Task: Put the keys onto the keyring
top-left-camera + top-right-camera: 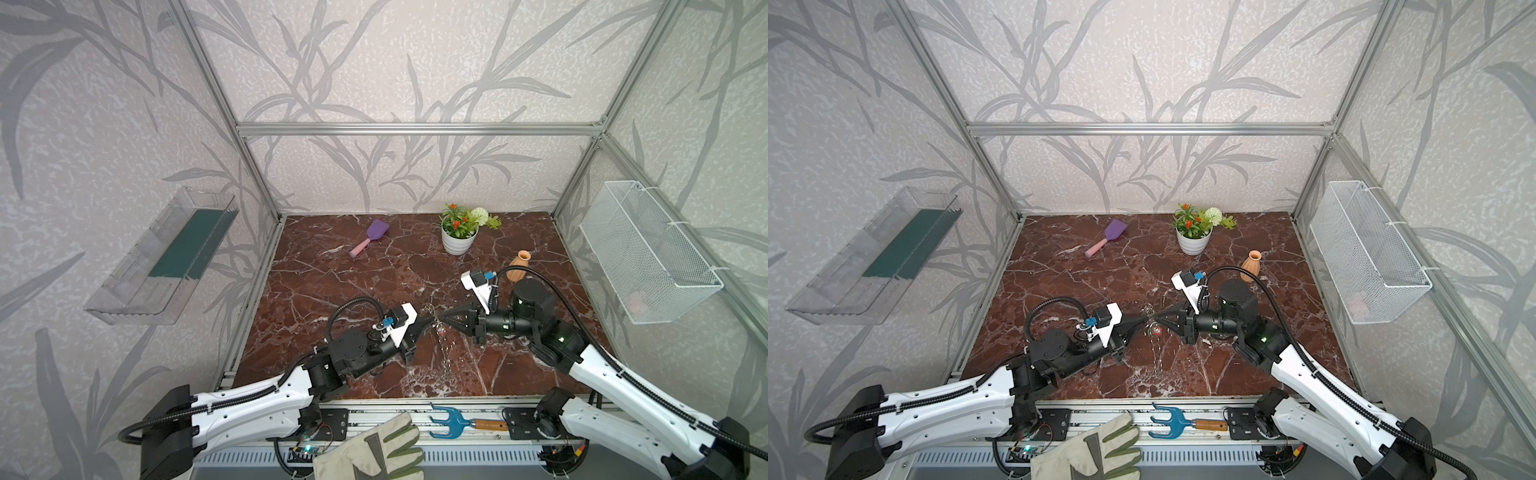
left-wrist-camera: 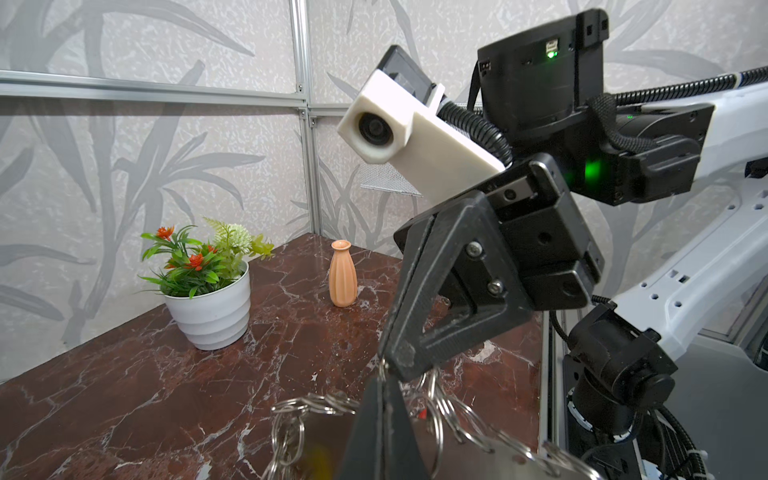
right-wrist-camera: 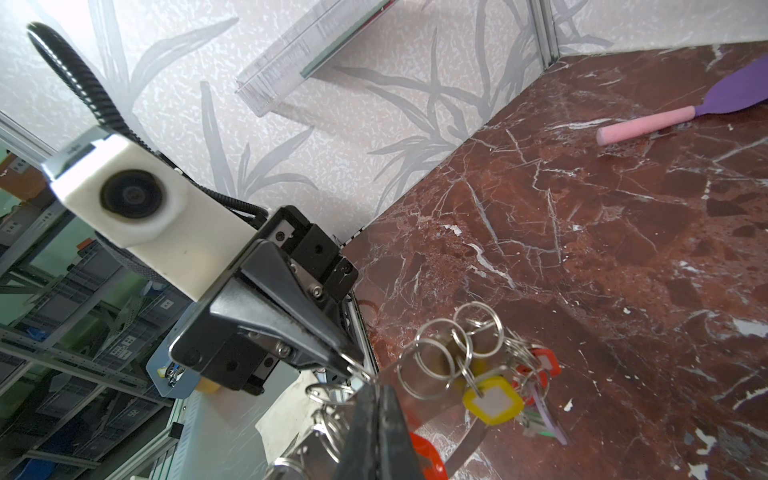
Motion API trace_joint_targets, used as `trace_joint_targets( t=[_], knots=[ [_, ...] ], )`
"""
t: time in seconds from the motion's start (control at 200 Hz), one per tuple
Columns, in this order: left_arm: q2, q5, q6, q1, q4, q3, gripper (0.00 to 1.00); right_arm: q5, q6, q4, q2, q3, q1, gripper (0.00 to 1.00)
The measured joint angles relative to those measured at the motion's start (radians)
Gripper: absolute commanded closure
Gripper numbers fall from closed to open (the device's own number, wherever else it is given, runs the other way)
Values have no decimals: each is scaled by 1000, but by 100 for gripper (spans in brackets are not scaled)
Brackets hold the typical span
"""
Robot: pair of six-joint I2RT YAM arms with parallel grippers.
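Above the middle of the marble table (image 1: 332,291) my left gripper (image 1: 430,321) and right gripper (image 1: 443,319) meet tip to tip. Both are shut on the ringed edge of the keyring (image 1: 444,353), whose grey band hangs down between them. In the left wrist view my left gripper (image 2: 384,378) pinches a silver ring beside the band (image 2: 478,461). In the right wrist view my right gripper (image 3: 377,388) grips a ring at the same spot. Several keys hang from the rings there: a yellow tag (image 3: 494,401), a red tag (image 3: 540,361) and a lilac one (image 3: 552,424). Another red tag (image 3: 428,453) sits next to my fingers.
A white flower pot (image 1: 457,241) and an orange vase (image 1: 519,262) stand at the back right, a purple scoop (image 1: 370,237) at the back. A wire basket (image 1: 648,257) and a clear shelf (image 1: 166,257) hang on the side walls. A glove (image 1: 374,453) and a blue rake (image 1: 453,422) lie on the front rail.
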State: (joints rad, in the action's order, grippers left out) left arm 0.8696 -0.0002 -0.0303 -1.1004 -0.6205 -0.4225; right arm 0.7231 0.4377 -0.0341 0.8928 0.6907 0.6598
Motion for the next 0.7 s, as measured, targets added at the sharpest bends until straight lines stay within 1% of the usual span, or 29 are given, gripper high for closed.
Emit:
trace_joint_targets(
  t=[0.185,0.565,0.7],
  knots=[
    [-12,-4,-3,0,-87,26,100,27,16,-31,18,1,-1,90],
    [8,9,-3,0,-219,27,100,57,42,-66,36,43,-1,88],
    [19,14,-4,0,-252,27,100,65,55,-81,36,45,0,83]
  ],
)
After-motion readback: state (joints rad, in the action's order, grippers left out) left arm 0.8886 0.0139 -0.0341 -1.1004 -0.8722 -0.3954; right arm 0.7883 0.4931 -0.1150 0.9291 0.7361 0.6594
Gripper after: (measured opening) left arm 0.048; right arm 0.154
